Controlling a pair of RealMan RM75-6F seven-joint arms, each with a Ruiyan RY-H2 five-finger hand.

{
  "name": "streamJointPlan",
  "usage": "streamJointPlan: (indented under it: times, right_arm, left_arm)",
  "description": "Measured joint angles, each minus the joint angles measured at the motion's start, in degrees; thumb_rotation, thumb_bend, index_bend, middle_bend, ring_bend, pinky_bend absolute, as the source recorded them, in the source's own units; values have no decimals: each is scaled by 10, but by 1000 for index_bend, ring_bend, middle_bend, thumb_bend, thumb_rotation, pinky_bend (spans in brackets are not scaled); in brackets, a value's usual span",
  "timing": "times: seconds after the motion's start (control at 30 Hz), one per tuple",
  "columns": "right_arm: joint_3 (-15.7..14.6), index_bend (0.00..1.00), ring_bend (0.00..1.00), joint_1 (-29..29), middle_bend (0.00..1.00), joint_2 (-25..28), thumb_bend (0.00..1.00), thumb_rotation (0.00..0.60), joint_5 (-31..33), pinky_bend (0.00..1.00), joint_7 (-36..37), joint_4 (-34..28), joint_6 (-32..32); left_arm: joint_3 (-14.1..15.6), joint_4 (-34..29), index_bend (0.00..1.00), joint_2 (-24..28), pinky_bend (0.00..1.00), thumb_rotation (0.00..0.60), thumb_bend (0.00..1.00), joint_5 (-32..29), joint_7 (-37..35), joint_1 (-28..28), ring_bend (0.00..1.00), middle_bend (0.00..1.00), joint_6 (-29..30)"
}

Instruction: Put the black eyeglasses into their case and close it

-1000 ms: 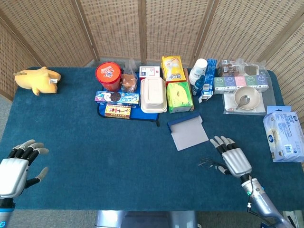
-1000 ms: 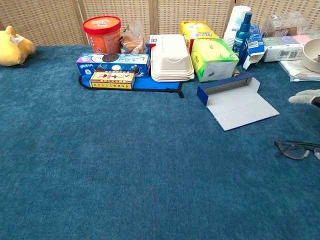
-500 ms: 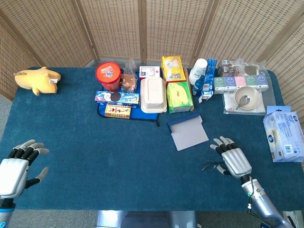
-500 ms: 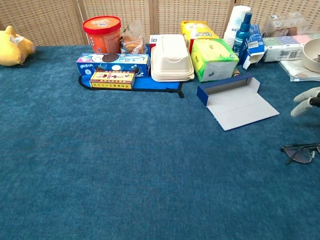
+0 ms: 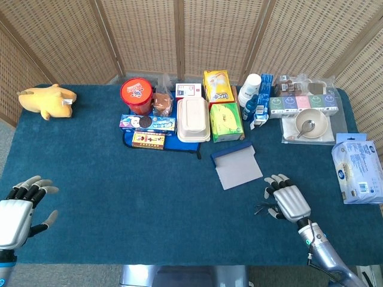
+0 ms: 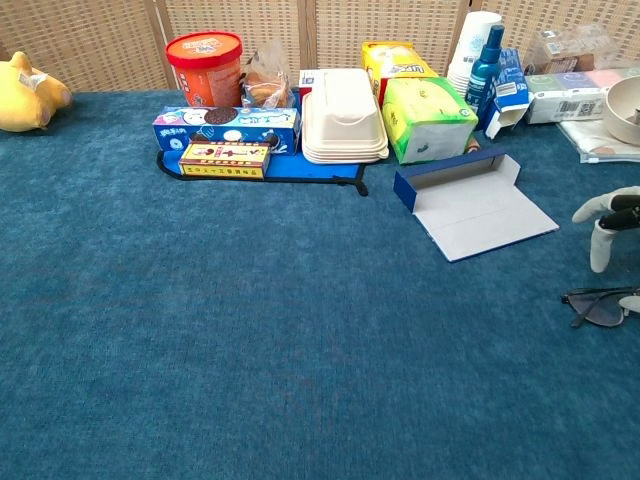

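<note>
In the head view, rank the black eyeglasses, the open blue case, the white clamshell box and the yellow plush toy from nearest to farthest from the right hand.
From the right hand:
1. Black eyeglasses, right at its fingers, on the inner side.
2. Open blue case, up and to the left.
3. White clamshell box, farther back, mid-table.
4. Yellow plush toy, far left corner.

Glasses beside the open case, near the table's right side

The eyeglasses (image 6: 603,305) lie in front and right of the case (image 6: 478,204); behind the case stands a tissue pack (image 6: 428,118).
</note>
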Motion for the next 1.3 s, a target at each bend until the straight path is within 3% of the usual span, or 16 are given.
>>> streamJointPlan:
  times: [0.5, 1.3]
  right_arm:
    - [-5, 584, 214, 1, 265, -12, 241, 600, -6, 173, 30, 35, 0]
    - [2, 686, 296, 16, 343, -7, 259, 600, -1, 185, 30, 15, -15]
  left_arm:
    - [-1, -3, 352, 0, 221, 599, 227, 1, 4, 0, 187, 289, 0]
    - [-1, 3, 350, 2, 221, 600, 227, -3, -1, 2, 182, 284, 2]
